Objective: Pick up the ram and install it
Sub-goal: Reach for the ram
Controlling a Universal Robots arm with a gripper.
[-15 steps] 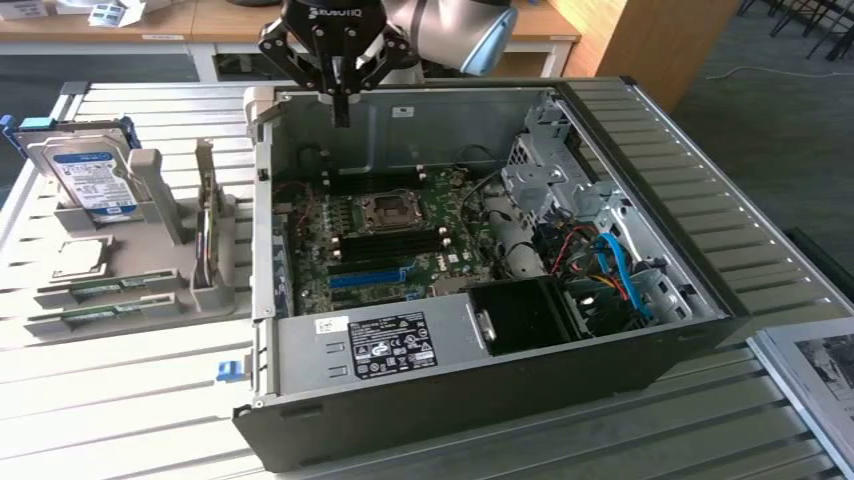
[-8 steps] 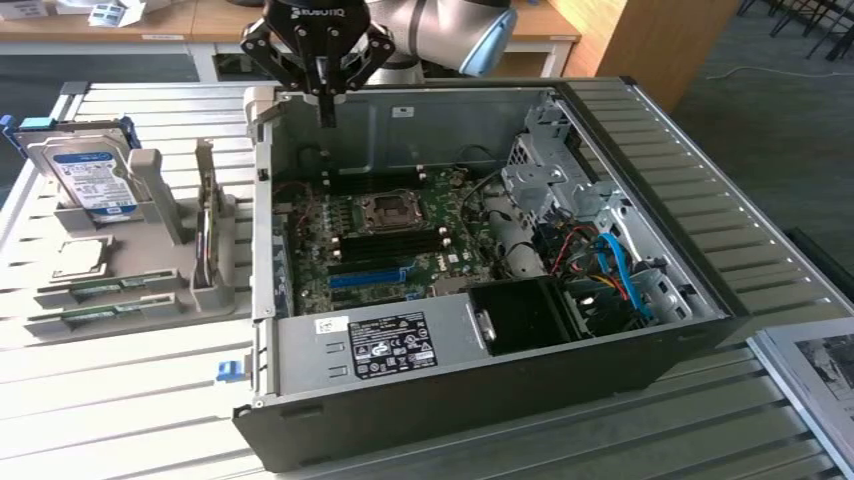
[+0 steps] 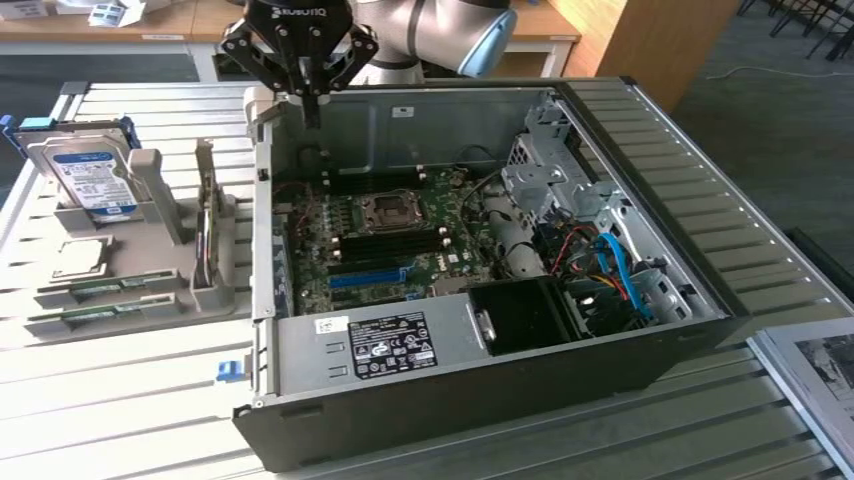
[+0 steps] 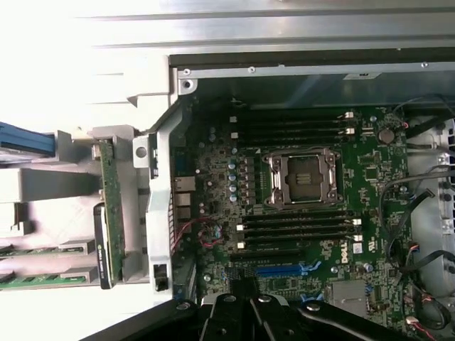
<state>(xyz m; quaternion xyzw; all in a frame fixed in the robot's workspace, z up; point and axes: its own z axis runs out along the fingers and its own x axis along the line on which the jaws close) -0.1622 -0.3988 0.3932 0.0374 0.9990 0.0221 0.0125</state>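
Observation:
Two green ram sticks (image 3: 104, 288) (image 3: 88, 318) lie flat in the front slots of a grey holder (image 3: 160, 300) at the exterior view's left, beside the open computer case (image 3: 467, 370). The wrist view has them as ram sticks (image 4: 44, 249) (image 4: 43, 278) too. My gripper (image 3: 314, 112) hangs high over the case's far corner nearest the holder, shut, with nothing between its fingers. Its black fingers (image 4: 234, 312) point down at the motherboard (image 4: 220, 177). Black memory slots (image 4: 295, 227) lie on either side of the processor socket (image 4: 304, 177).
The holder also carries a hard drive (image 3: 87, 180), a processor chip (image 3: 83, 260) and an upright green board (image 3: 207, 230). Inside the case are a blue slot (image 3: 367, 277), a power supply (image 3: 387, 345), a drive cage (image 3: 547, 170) and loose cables (image 3: 601, 260).

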